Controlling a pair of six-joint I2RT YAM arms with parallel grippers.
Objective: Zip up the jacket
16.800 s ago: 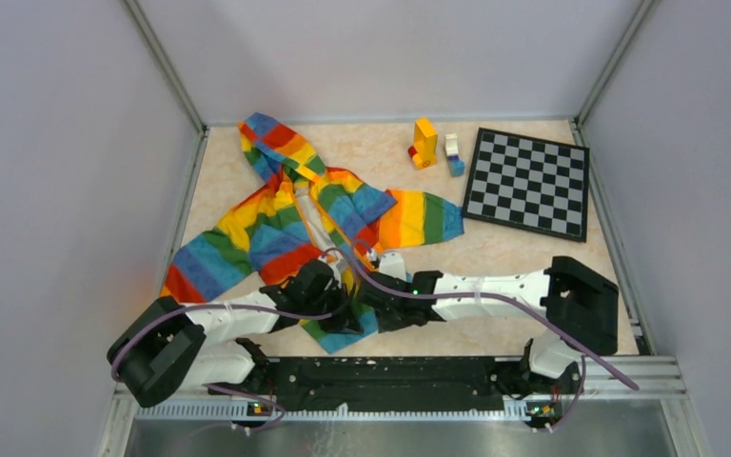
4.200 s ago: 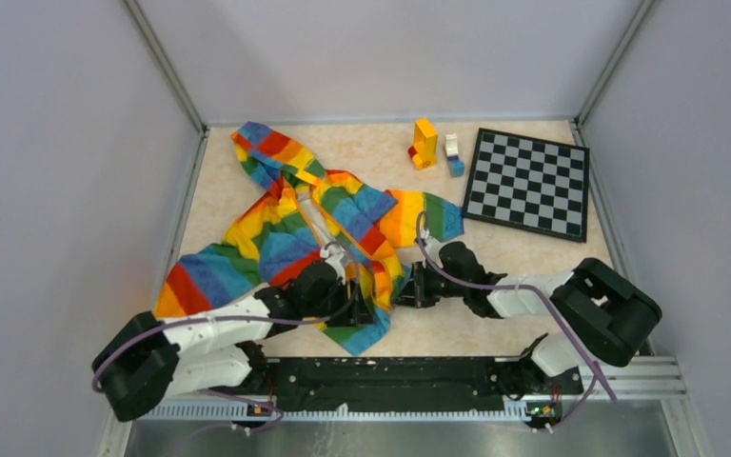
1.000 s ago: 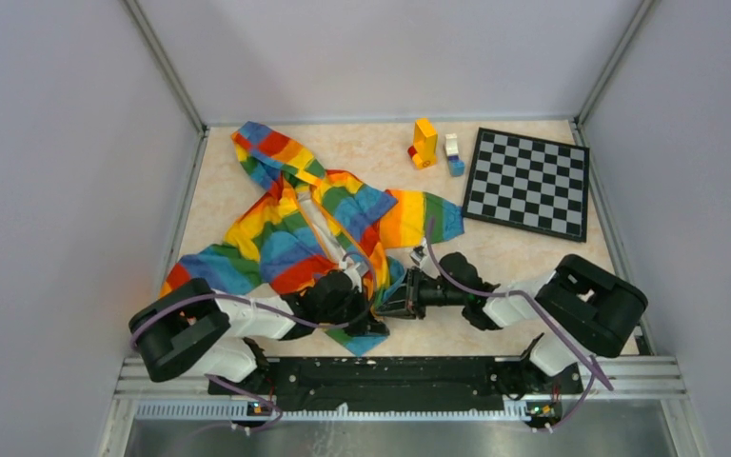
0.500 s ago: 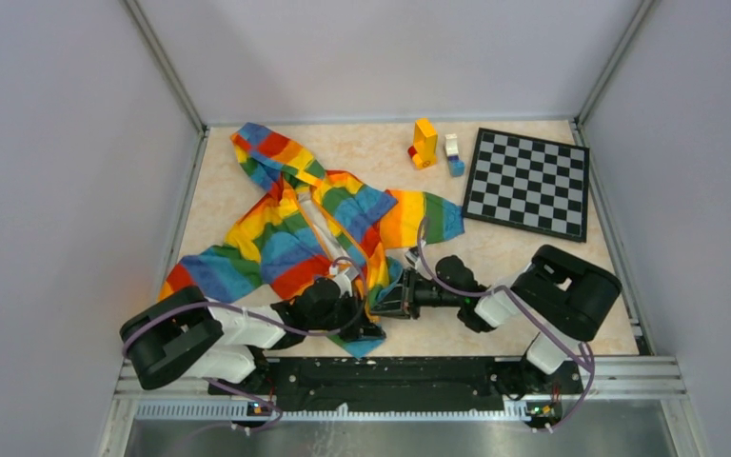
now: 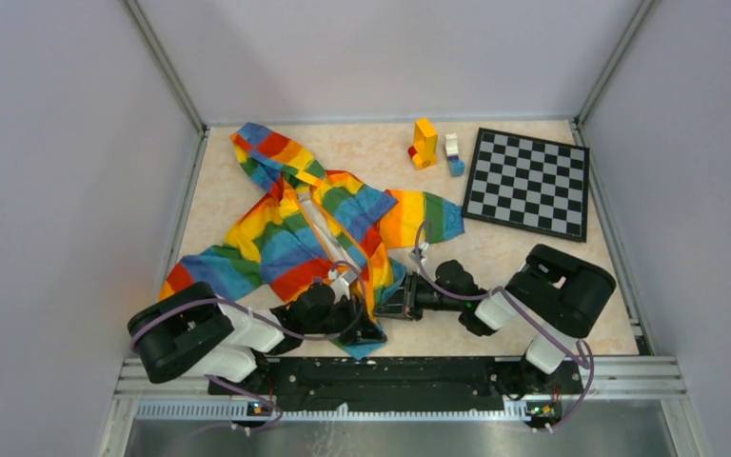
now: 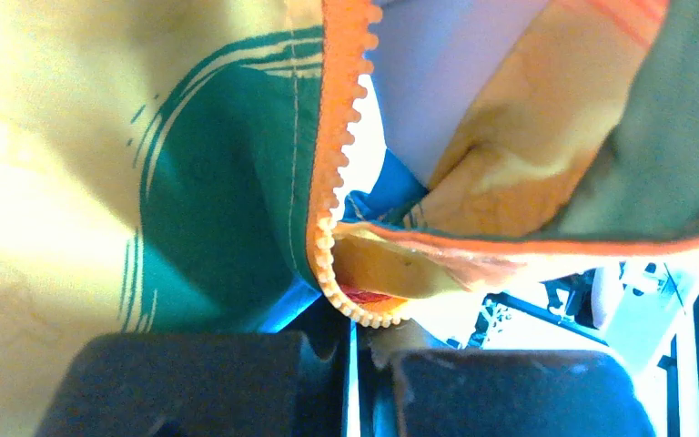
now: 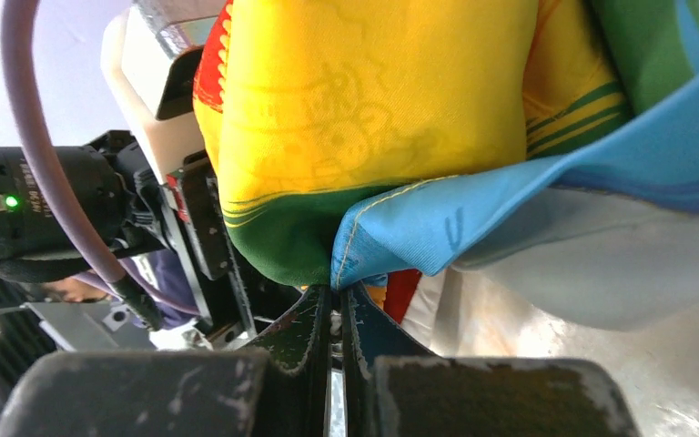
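Observation:
The rainbow-striped jacket [image 5: 281, 233] lies spread on the beige table with its front unzipped and its hood at the far left. Both grippers meet at its near bottom hem. My left gripper [image 5: 360, 326] is shut on the lower end of the left front panel. The left wrist view shows the orange zipper teeth [image 6: 335, 182] curling round just past that gripper's tips [image 6: 353, 335]. My right gripper [image 5: 392, 303] is shut on the blue hem corner [image 7: 419, 232] of the other panel, pinched at its tips [image 7: 335, 296]. The slider is hidden.
A black-and-white chessboard [image 5: 527, 183] lies at the back right. An orange-yellow block stack [image 5: 424, 143] and a small white-and-blue block stack [image 5: 453, 154] stand beside it. Grey walls enclose the table. A metal rail [image 5: 390, 376] runs along the near edge.
The left gripper has slid a little nearer and rightward with the hem. The right arm's elbow has folded in toward the left. Both grips have held.

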